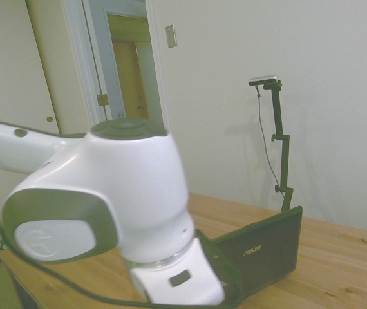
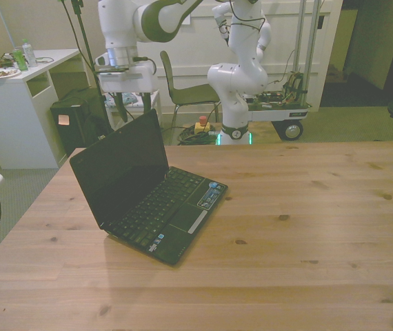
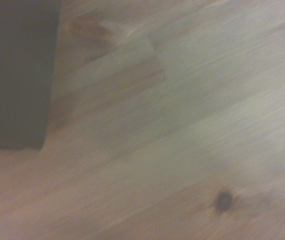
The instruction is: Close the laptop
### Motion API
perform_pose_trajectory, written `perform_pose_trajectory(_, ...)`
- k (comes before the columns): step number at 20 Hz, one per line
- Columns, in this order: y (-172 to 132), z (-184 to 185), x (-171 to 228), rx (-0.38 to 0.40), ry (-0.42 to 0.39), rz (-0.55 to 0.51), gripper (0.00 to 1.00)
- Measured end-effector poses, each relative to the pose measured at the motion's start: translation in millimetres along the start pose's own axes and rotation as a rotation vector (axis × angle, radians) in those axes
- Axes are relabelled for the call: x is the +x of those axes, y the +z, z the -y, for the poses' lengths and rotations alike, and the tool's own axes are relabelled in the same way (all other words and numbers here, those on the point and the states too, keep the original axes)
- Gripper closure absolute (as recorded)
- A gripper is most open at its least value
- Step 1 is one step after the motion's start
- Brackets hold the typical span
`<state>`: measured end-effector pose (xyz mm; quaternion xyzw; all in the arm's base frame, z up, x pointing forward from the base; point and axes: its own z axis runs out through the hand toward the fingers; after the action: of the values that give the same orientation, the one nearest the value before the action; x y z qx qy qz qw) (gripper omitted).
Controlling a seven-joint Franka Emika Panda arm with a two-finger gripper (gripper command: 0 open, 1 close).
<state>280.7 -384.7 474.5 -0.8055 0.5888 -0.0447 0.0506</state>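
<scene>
One laptop (image 2: 148, 189) on the wooden table (image 2: 300, 234), nothing else on the tabletop that I can see. It sits toward the front view's left, open, lid raised past upright, keyboard deck angled toward the table's middle. Black matte plastic all over; screen dark; small stickers on the palm rest. In the side view the lid's back carries a silver ASUS logo (image 1: 252, 251), and much of the laptop (image 1: 267, 248) is hidden there behind the arm's big white rounded wrist housing with its grey end cap, which fills the near left of that picture.

One gripper (image 2: 122, 103), hanging above and behind the lid's top edge, clear of the laptop, fingers pointing down. They are dark and small against the clutter behind; cannot tell whether they stand apart or together.

Wrist view: blurred pale wood grain with one dark knot (image 3: 224, 200), and one dark rounded corner of the laptop (image 3: 15, 75).

Beyond the table: one white desk (image 2: 17, 110), two chairs (image 2: 186, 89), one wheeled cart (image 2: 279, 107) beside the arm's base.
</scene>
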Motion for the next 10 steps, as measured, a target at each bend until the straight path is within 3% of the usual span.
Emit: perform_pose_trajectory(10,-36.9,56.6,103.1,-0.030,0.002,-0.028,0.00)
